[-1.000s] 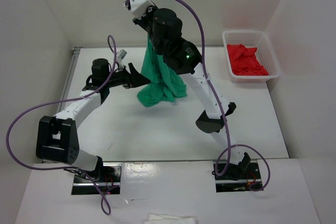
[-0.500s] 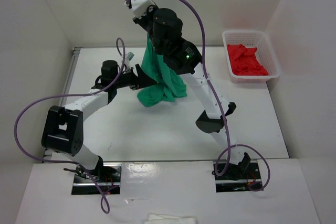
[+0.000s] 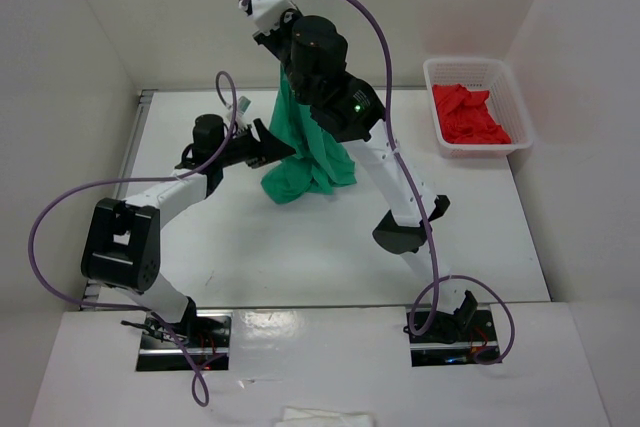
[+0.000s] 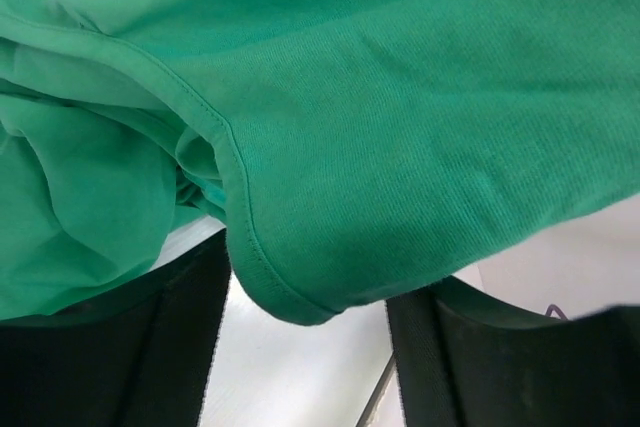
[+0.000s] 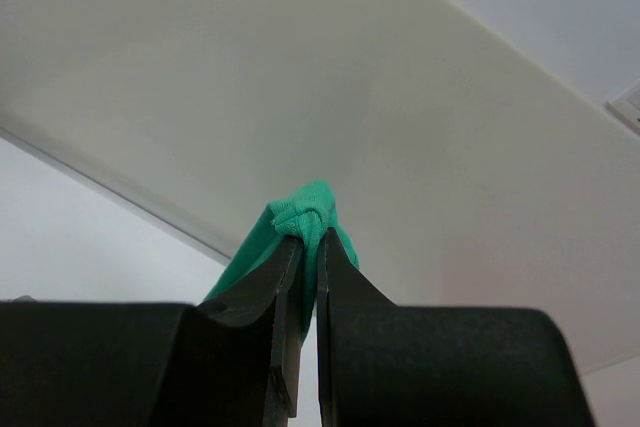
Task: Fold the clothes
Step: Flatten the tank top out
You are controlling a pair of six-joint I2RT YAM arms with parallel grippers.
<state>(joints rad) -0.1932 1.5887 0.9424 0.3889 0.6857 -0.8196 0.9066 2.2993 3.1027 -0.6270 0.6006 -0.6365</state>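
Green T-shirt (image 3: 305, 152) hangs bunched over table (image 3: 300, 247), far middle, top pinched tight in right gripper (image 5: 310, 237). Left gripper (image 4: 310, 347) has moved in from left. Jaws apart but narrowing, hem (image 4: 240, 217) between them, unclamped. Likely second grab, for spreading.

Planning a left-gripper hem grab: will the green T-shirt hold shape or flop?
Probably floppy: the green T-shirt hangs in limp folds from the right gripper. Likely light, since one small pinched bunch carries it. Its hem may slip from the open left gripper.
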